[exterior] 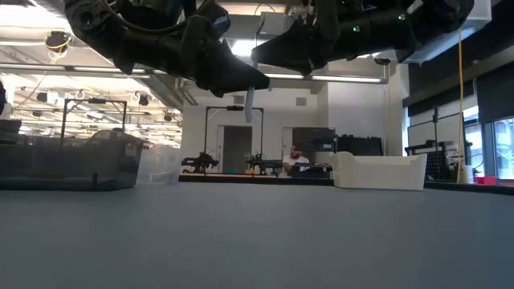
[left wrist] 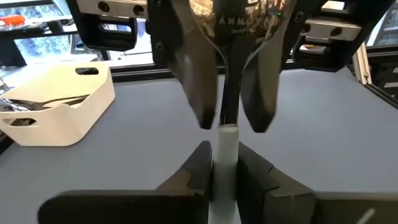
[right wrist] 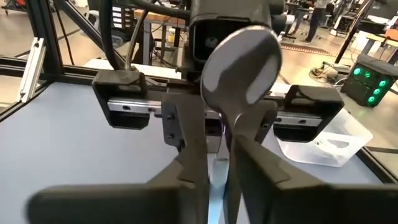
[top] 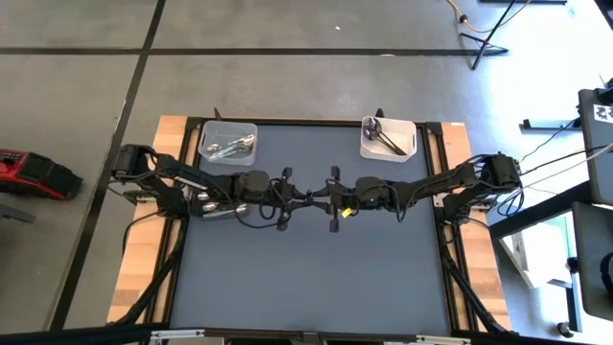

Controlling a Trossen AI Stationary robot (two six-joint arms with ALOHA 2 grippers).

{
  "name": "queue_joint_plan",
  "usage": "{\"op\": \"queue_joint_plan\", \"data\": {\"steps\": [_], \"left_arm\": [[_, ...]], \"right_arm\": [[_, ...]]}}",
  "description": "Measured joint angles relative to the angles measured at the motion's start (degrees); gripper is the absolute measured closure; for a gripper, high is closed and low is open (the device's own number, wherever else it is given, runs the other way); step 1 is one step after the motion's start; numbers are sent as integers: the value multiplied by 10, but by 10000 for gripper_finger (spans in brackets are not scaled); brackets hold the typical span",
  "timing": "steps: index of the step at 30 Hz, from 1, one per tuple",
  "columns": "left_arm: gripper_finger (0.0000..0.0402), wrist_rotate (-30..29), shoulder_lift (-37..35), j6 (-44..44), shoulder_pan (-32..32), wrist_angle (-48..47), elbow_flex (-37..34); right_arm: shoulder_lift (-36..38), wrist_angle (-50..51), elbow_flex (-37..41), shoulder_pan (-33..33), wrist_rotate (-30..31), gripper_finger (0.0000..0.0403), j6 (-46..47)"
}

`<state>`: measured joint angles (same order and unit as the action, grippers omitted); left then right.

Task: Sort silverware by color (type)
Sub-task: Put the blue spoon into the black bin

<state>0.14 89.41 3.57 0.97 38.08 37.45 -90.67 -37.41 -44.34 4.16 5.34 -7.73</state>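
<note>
A spoon [right wrist: 239, 59] is held above the desk [top: 306, 278] centre. It is gripped by the fingers of the left gripper [top: 287, 198] only

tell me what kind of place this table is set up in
Probably a robotics lab or workshop. The low view looks into a large hall with a person seated at benches and overhead lights; the high view shows a taped concrete floor and a framed table with two mounted arms.

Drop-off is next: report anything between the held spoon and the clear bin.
Nothing visible. Only the left gripper grips the spoon above the middle of the mat; only bare mat lies between it and the clear bin.
</note>
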Motion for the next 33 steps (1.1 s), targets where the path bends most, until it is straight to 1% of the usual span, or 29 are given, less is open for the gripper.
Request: {"op": "queue_joint_plan", "data": {"steps": [3,6,8,10,12,14,17,20,24,28,30,33], "left_arm": [[366,0,-10,0,0,-20,0],[366,-24,-45,0,-1,-98,0],[356,-64,-84,-3,-7,-181,-1],[348,-117,-129,-7,-19,-266,-1],[346,-159,-181,-20,-32,-352,0],[349,-185,-235,-48,-38,-462,14],[356,-227,-308,-108,-50,-627,47],[358,-273,-363,-154,-66,-740,63],[354,-281,-407,-210,-67,-849,61],[353,-281,-418,-263,-67,-917,28],[353,-265,-414,-274,-66,-922,13],[352,-232,-403,-274,-67,-918,14]], "right_arm": [[9,27,0,0,0,300,0],[52,97,0,0,0,272,0],[89,157,0,0,0,260,4],[121,216,0,0,0,254,19],[141,253,0,0,0,252,32],[150,284,0,0,0,251,36],[148,290,0,0,0,251,47],[137,265,0,0,0,251,51],[129,255,1,0,0,251,50],[129,256,1,0,0,251,48],[129,255,1,0,0,251,46],[127,255,1,0,0,251,45]]}}
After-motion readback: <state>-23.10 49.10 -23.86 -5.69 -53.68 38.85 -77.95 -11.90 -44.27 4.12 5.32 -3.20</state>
